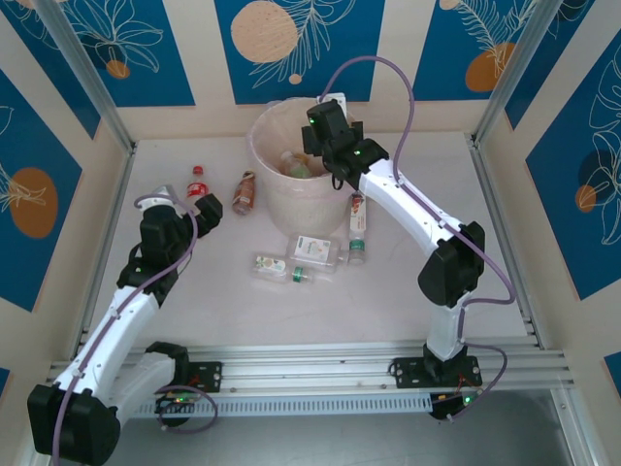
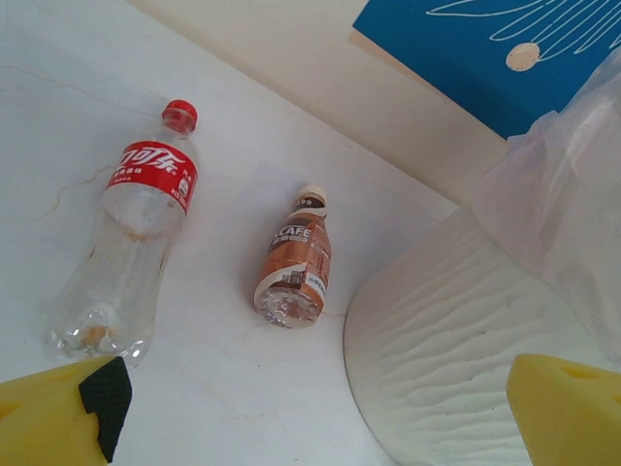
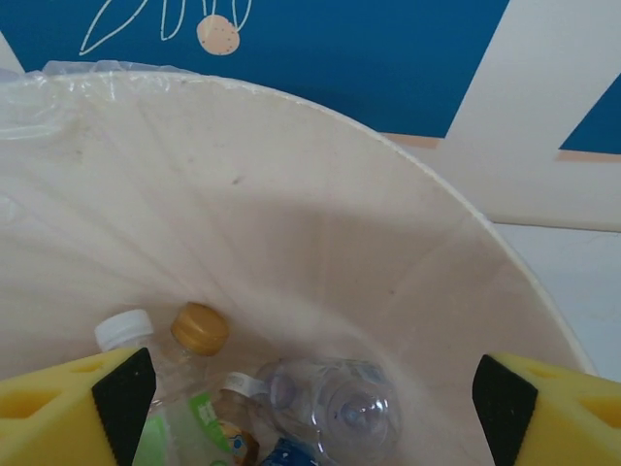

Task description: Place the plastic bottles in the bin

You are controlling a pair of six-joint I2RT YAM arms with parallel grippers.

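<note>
The cream bin stands at the back middle of the table, with several bottles lying inside it. My right gripper hangs open over the bin's mouth, nothing between its yellow fingers. A red-labelled cola bottle and a brown coffee bottle lie left of the bin. My left gripper is open just in front of them, holding nothing. Three more bottles lie in front of the bin: a white-labelled one, a green-capped one and a red-and-white one.
The bin's wall bulges close to my left gripper's right finger, its thin liner above. Metal frame posts and patterned walls enclose the table. A rail runs along the near edge.
</note>
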